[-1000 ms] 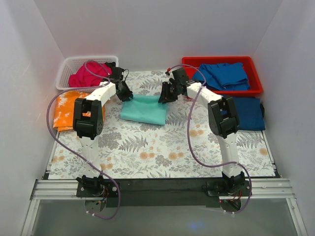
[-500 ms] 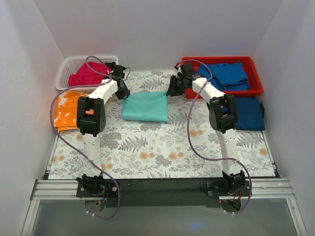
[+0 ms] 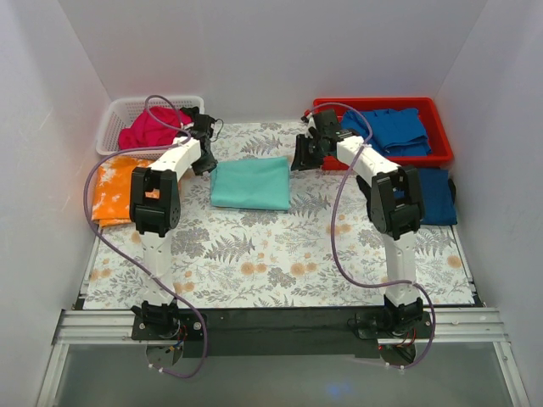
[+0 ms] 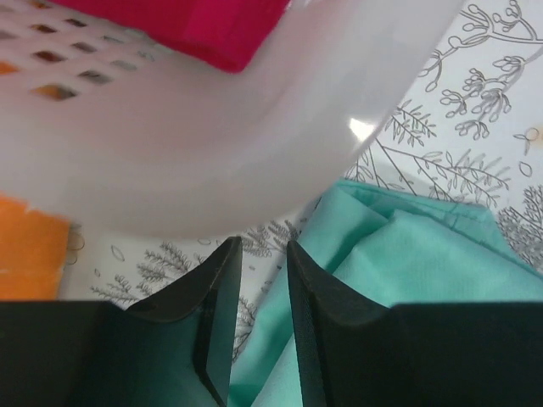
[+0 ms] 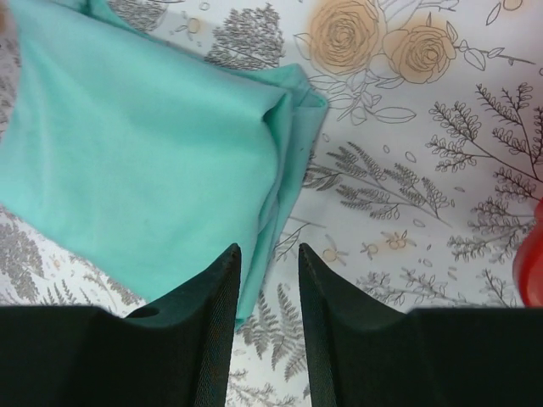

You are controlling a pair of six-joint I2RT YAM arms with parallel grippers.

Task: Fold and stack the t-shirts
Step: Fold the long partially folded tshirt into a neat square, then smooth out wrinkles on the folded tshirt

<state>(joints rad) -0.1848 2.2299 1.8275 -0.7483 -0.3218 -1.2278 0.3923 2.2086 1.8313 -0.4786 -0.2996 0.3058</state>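
The mint-teal t-shirt (image 3: pixel 250 182) lies folded in a flat rectangle on the fern-printed sheet. My left gripper (image 3: pixel 206 161) is open and empty at its far left corner, over the shirt's edge in the left wrist view (image 4: pixel 263 246), where the teal cloth (image 4: pixel 424 263) lies under and right of the jaws. My right gripper (image 3: pixel 303 158) is open and empty at the far right corner; in the right wrist view (image 5: pixel 268 250) it stands over the teal shirt's (image 5: pixel 144 144) edge. A magenta shirt (image 3: pixel 153 129), an orange mottled shirt (image 3: pixel 114 188) and blue shirts (image 3: pixel 386 129) lie around.
The magenta shirt sits in a white basket (image 3: pixel 114 127) at the back left, close above my left gripper (image 4: pixel 212 144). The blue shirts sit in a red tray (image 3: pixel 441 157) at the back right. A darker blue folded shirt (image 3: pixel 433 195) lies in front of the tray.
Both grippers held the teal shirt's far corners, drew them toward the back and let go. The shirt now lies flat and wider. Both grippers have moved slightly off its corners.
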